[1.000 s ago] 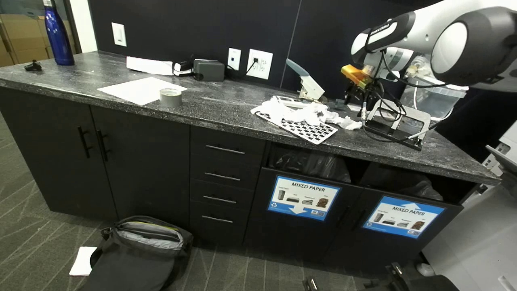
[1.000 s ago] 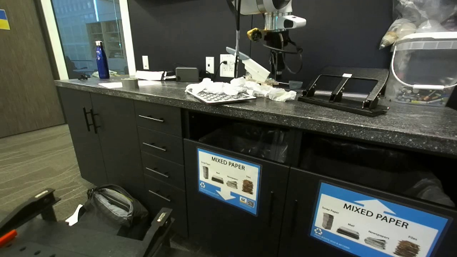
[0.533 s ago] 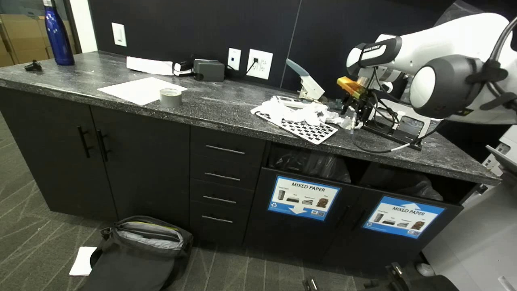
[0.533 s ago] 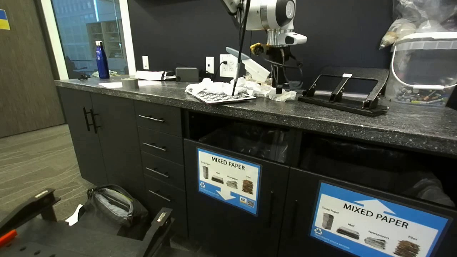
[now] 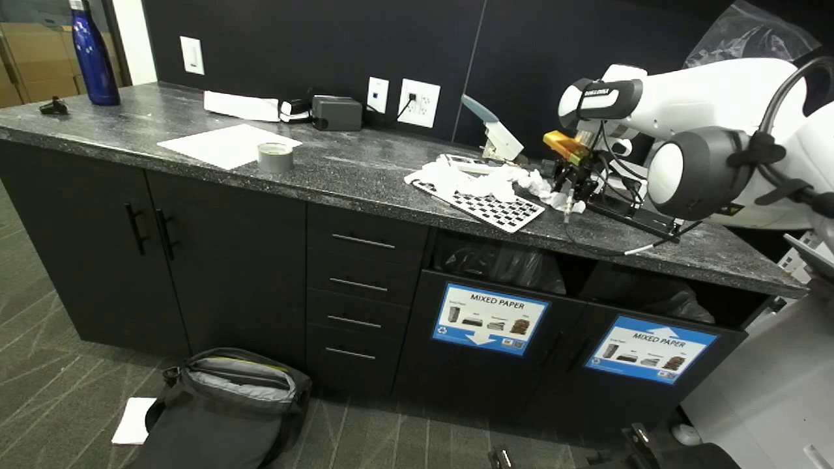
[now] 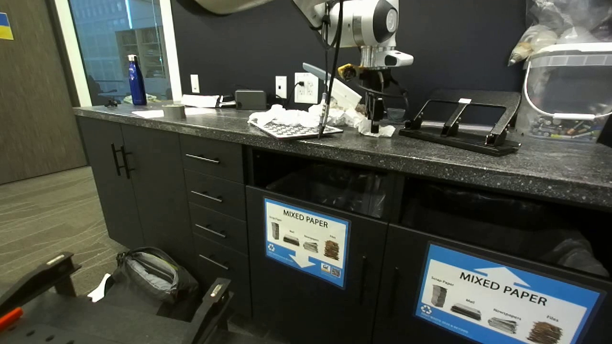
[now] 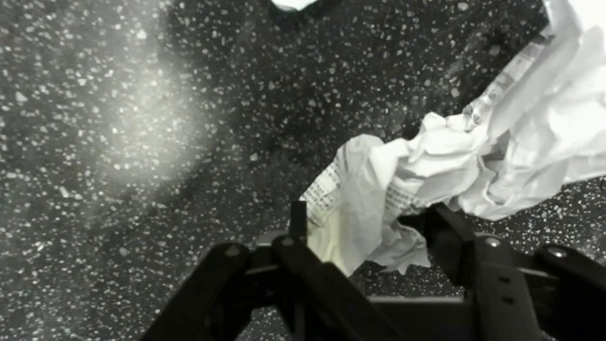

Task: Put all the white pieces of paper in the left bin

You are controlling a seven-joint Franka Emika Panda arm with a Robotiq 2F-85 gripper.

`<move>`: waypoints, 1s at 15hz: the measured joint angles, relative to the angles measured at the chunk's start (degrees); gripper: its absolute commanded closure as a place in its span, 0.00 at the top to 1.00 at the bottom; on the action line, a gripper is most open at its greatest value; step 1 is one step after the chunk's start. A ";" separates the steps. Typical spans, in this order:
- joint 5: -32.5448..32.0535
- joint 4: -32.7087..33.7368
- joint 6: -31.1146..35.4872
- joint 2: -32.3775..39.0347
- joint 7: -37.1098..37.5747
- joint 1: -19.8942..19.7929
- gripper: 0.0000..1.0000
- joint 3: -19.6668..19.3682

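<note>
Crumpled white pieces of paper (image 5: 449, 177) lie heaped on the counter, partly over the checkered mat (image 5: 498, 210); in an exterior view the heap (image 6: 287, 117) stretches to the right. Its right end is a creased scrap (image 7: 360, 189) with some printed lines. My gripper (image 7: 369, 208) points down around this scrap, fingers on either side. The paper meets one finger (image 7: 298, 220); a gap shows between its lower part and the opposite finger (image 7: 447, 237), so the jaws stand apart. Below the counter is the left bin (image 6: 306, 301), dark, with a blue-and-white label and a plastic liner in its opening.
A black metal stand (image 6: 459, 138) is close to the right of my gripper, with a clear bucket (image 6: 569, 95) beyond. Behind the paper rises a white tool with a grey handle (image 5: 498, 133). A similar labelled bin (image 5: 642, 391) adjoins on the right. Tape (image 5: 275, 158) lies farther left.
My arm has come down, bringing the gripper from above the counter to around the right end of the paper heap. The paper there has shifted slightly. The bins and mat stay put.
</note>
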 measured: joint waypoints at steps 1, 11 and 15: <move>-0.11 0.60 -0.51 0.35 -0.02 -0.08 0.28 0.01; -2.48 5.74 -12.76 1.98 -7.33 -0.34 0.14 1.13; -6.96 7.60 -15.36 1.63 -10.19 -0.01 0.13 0.48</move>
